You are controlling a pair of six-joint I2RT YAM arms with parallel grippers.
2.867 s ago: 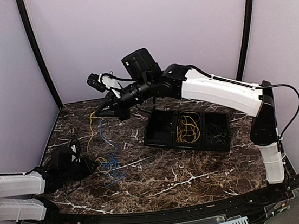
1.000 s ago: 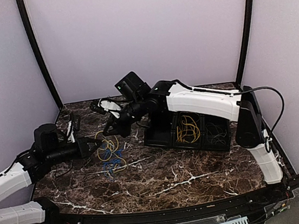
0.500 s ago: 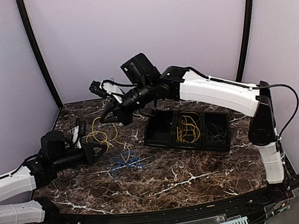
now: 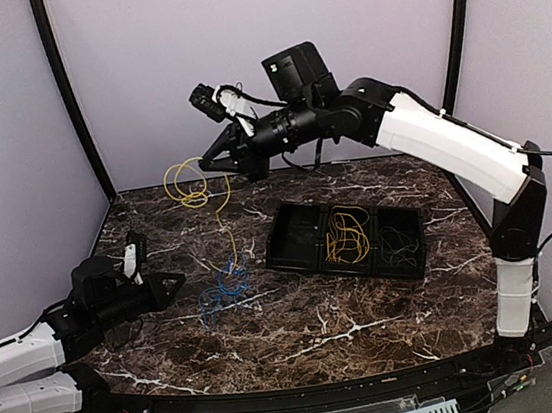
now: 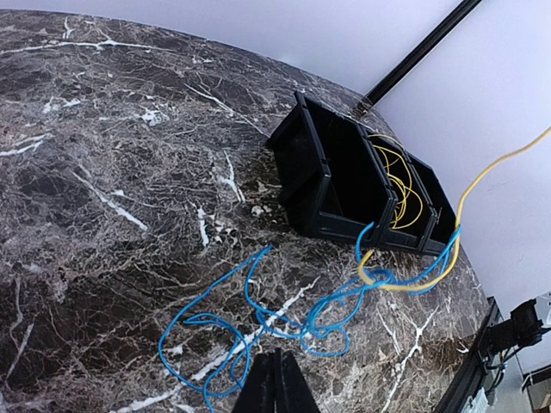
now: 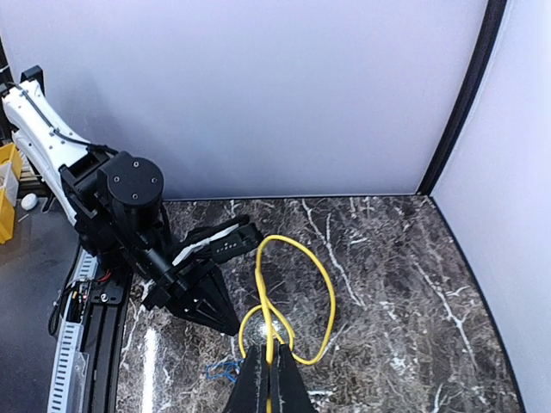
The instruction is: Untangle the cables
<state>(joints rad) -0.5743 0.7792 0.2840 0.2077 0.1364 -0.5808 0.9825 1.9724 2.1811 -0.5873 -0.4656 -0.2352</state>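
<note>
I count four cables: two yellow, one blue, one dark grey, all thin, smooth and limp.

My right pincer is raised high over the far left of the tabletop and is clamped on the first yellow cable. That cable hangs below it in a few loose round loops. One strand drops down to the blue cable, which sprawls in flat tangled loops on the glossy, dark brown, white-veined marble. The yellow end is caught among those blue loops.

My left pincer sits low just beside the blue cable, its two fingers pressed together with nothing between them.

There is one black tray, a rectangular plastic one with three compartments. The left one holds no cable, the middle one holds the second yellow cable as a coil, and the right one holds the dark grey cable as a coil.
</note>
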